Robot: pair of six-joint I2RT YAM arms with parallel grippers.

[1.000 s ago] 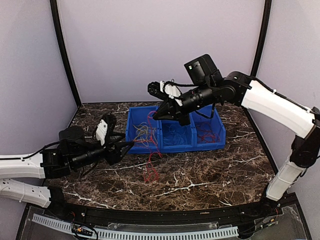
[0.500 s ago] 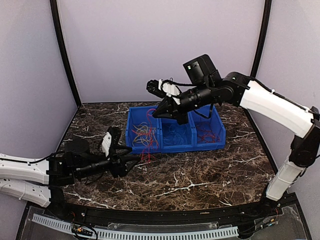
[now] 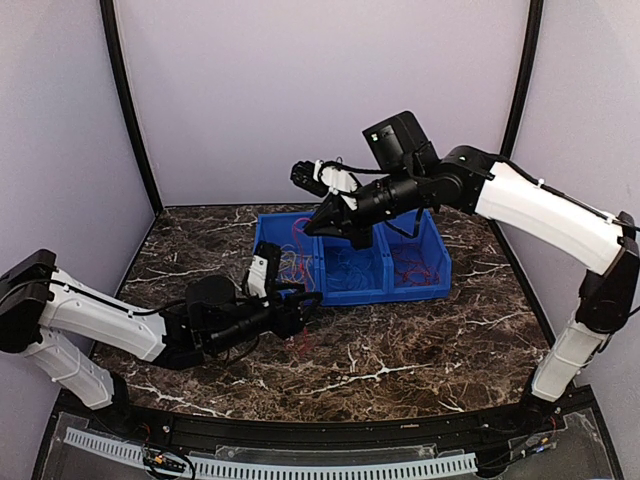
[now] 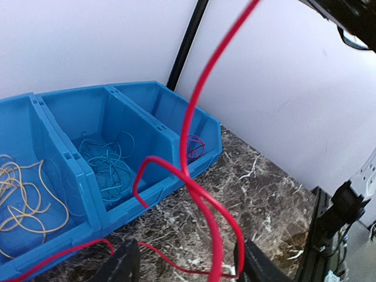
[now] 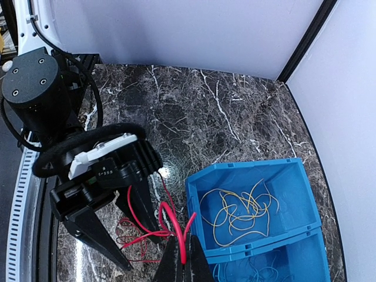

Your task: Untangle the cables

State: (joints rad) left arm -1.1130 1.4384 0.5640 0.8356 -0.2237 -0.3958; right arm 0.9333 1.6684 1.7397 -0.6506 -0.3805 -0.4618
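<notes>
L gripper (image 3: pixel 305 300) low over dark marble-pattern tabletop (image 3: pixel 420 350), just in front of the bin. Its fingers are apart, w/ thin red wire cables (image 4: pixel 189 183) looping betw. them, not pinched. One red strand rises to R gripper (image 5: pixel 183 264), raised above blue plastic 3-compartment bin (image 3: pixel 350 293), claw closed on it. In the bin: yellow-tan wires (image 5: pixel 238 214) in L compartment, blue wires (image 4: pixel 108 167) mid, red wires (image 3: pixel 415 265) R.
</notes>
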